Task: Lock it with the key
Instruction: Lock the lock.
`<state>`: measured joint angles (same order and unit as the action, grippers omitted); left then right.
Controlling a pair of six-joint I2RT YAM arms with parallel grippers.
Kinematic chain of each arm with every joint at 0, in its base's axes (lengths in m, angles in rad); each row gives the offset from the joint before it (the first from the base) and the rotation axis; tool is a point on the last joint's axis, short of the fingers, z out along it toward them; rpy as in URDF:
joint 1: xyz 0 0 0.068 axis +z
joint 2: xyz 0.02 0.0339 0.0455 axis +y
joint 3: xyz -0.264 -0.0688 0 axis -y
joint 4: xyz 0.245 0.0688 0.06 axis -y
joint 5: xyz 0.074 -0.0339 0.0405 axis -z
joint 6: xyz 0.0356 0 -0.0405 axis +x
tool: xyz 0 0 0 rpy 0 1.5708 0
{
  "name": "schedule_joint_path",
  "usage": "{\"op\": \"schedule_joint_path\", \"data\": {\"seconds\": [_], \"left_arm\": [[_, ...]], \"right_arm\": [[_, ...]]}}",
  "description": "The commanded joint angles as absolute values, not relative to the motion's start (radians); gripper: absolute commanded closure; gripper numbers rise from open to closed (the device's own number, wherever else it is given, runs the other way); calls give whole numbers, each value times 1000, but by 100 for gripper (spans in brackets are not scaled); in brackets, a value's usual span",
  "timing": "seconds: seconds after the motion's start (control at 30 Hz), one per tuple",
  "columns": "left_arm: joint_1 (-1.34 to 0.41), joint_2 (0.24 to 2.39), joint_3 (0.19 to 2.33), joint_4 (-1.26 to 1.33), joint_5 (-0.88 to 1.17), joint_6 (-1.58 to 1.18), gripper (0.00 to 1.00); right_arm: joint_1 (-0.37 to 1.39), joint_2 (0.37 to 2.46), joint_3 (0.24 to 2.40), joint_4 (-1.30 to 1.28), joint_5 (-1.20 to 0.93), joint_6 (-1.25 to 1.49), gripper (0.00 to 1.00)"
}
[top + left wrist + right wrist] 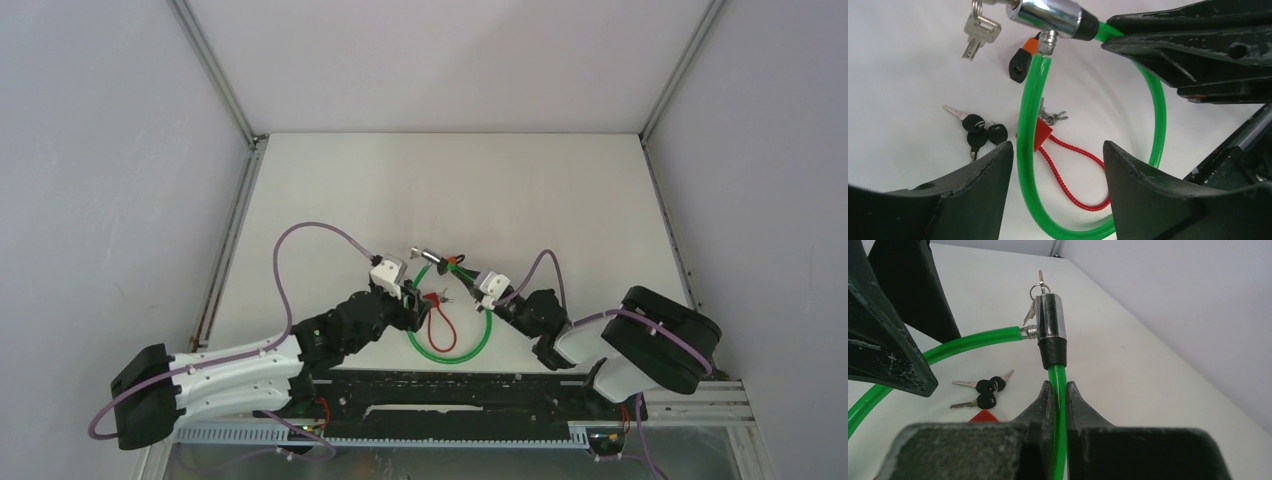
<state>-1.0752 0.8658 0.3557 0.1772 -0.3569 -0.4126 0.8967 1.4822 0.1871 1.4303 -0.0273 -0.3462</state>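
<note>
One lock (434,256) lies crosswise, key (1040,277) leftward (right tool (1058,390) pinching cable (1057,374)).

The cable (447,352) lies looped on the desk (450,180), its barrel (1050,315) at the far end, a key (1040,277) in it. The cord (1068,146) of a small lock (1042,134) lies inside the loop, spare keys (979,132) nearby. The right fingers (1044,402) pinch the cable just before the barrel.

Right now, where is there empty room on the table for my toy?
The far half of the table, from the cable to the back wall, is bare. Crowded near the middle: left hand, right hand, keys, red lock.
</note>
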Motion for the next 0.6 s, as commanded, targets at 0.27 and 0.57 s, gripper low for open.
{"op": "schedule_joint_path", "data": {"seconds": [0.27,0.57], "left_arm": [[-1078,924,339,305,-448,-387,53],[-1078,1001,333,353,-448,-375,51]], "right_arm": [[874,1434,207,1517,-83,-293,100],[832,1405,199,1516,-131,-192,100]]}}
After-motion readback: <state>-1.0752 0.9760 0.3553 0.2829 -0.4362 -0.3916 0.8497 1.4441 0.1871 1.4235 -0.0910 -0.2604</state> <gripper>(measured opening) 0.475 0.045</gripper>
